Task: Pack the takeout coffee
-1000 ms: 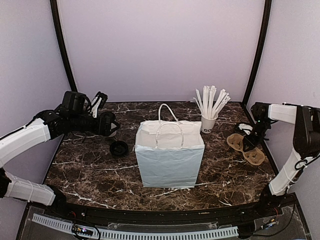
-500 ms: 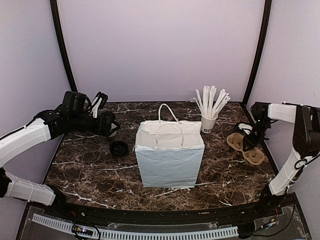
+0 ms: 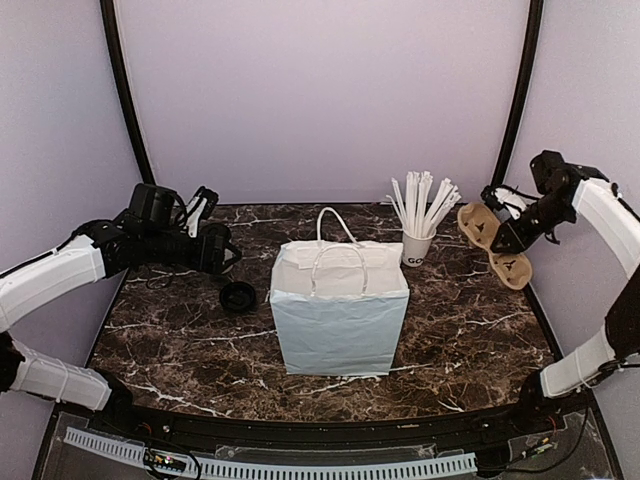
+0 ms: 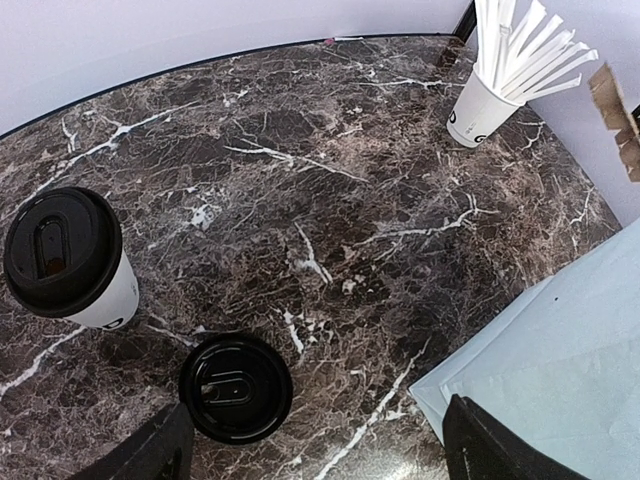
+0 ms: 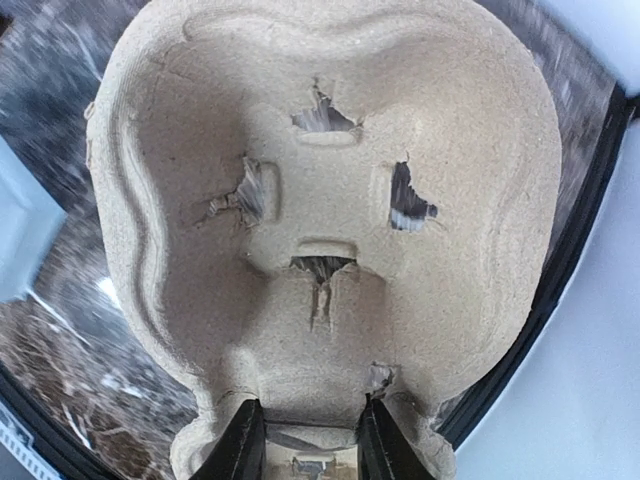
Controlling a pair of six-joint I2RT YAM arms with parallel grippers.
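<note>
One loose lid (image 4: 236, 387) near the coffee (image 4: 70, 257)

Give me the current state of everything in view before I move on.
takeout coffee: upright on the table, lid on, not held.
loose black lid: flat on the table, on no cup.
paper bag: upright, top open.
cup of sticks: upright, no lid.
cup carrier: held above the table, empty.
left gripper: open, holding nothing.
right gripper: shut on the cup carrier's narrow middle.
</note>
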